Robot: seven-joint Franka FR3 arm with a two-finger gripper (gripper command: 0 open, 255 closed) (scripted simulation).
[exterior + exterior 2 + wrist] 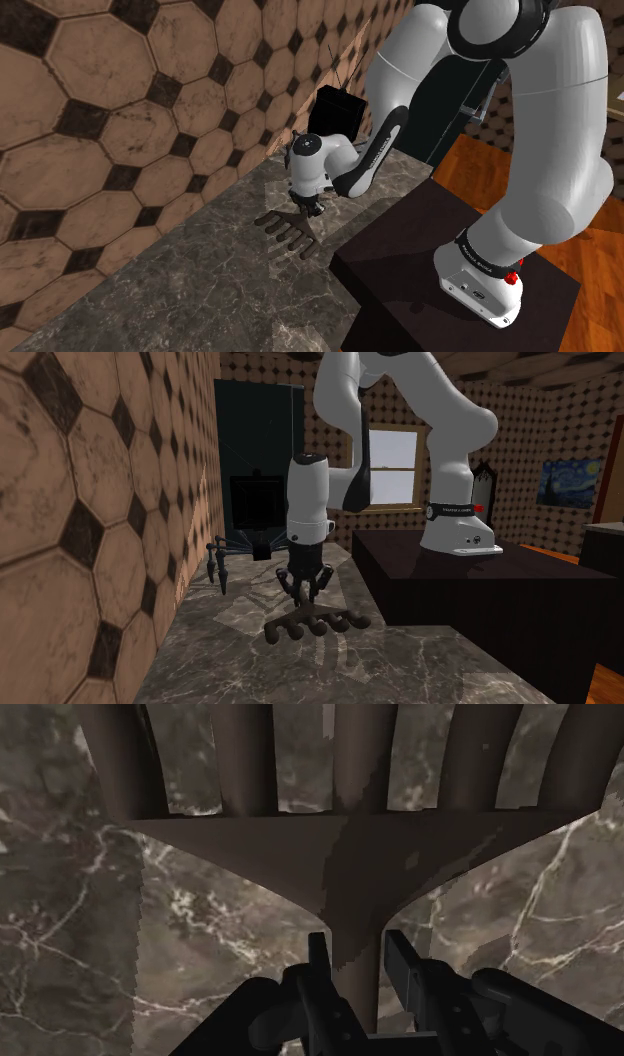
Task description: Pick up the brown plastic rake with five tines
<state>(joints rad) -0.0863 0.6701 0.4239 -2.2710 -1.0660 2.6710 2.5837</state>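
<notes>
The black gripper (358, 944) is closed on the thin handle of the brown rake (330, 854) and points straight down. The rake sits just left of centre in the shoulder view (290, 232) with its five tines fanned out, just above the dark marble counter (420, 662) and beside the black stand (420, 250).

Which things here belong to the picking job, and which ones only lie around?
For the job: brown rake with five tines; black two-finger gripper clasping its handle.
Just lying about: black box with thin antennae; grey marbled counter underneath.
</notes>
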